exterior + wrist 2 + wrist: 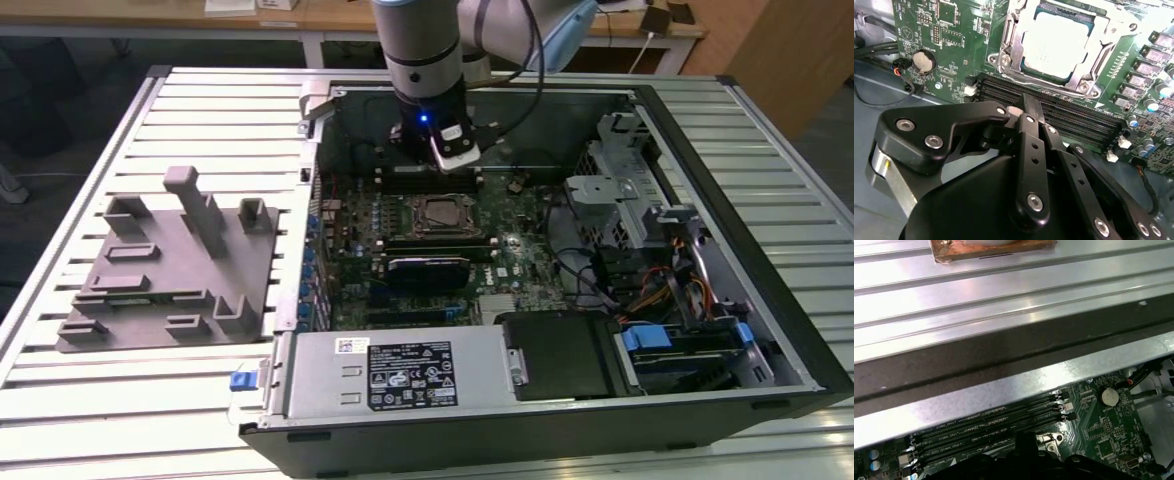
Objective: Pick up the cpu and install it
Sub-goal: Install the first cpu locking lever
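The cpu (1056,45), a flat square chip with a silvery top, lies inside the black socket frame (1004,60) with its metal bracket around it. In the exterior view the cpu (445,214) sits in the middle of the green motherboard (514,235). My gripper (451,152) hangs just above the board beside the socket, over the black memory slots (1074,117). In the second wrist view its black fingers (1030,112) are pressed together with nothing between them. The gripper (1024,447) is also a dark shape over the slots in the first wrist view.
The open computer case (747,300) lies on a slatted metal table (120,400). A grey tray (174,275) with upright posts stands on the exterior view's left. A black finned block (427,270), power supply (400,375) and cables (641,285) crowd the case. A copper-edged part (994,249) rests on the slats.
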Controlling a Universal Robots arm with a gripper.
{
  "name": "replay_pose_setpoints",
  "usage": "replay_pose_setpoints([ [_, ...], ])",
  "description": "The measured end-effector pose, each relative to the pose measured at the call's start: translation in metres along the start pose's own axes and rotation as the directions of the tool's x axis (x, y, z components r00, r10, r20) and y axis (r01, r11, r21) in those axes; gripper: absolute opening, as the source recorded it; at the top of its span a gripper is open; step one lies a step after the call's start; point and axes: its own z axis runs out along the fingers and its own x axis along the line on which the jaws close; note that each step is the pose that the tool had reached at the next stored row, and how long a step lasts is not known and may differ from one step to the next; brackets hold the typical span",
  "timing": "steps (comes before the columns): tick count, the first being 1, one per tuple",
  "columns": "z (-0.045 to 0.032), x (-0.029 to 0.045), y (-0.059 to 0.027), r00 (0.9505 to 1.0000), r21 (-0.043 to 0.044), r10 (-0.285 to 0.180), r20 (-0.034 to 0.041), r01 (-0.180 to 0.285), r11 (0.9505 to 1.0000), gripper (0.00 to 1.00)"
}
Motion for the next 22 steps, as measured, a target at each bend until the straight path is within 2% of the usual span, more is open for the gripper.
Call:
replay_pose_setpoints([
  [2,0.0001,-0.0002,0.0001,1.0000,0.0040,0.000,-0.0002,0.000,1.0000,0.11],
  [5,0.0006,-0.0009,0.0002,1.0000,0.0154,0.000,-0.0053,0.001,0.9999,0.11],
  [12,0.0017,-0.0043,0.0008,0.9996,0.0615,0.000,-0.0290,0.002,0.9981,0.11],
  [22,0.0016,-0.0071,-0.0017,0.9992,0.1172,0.000,-0.0388,0.004,0.9931,0.11],
])
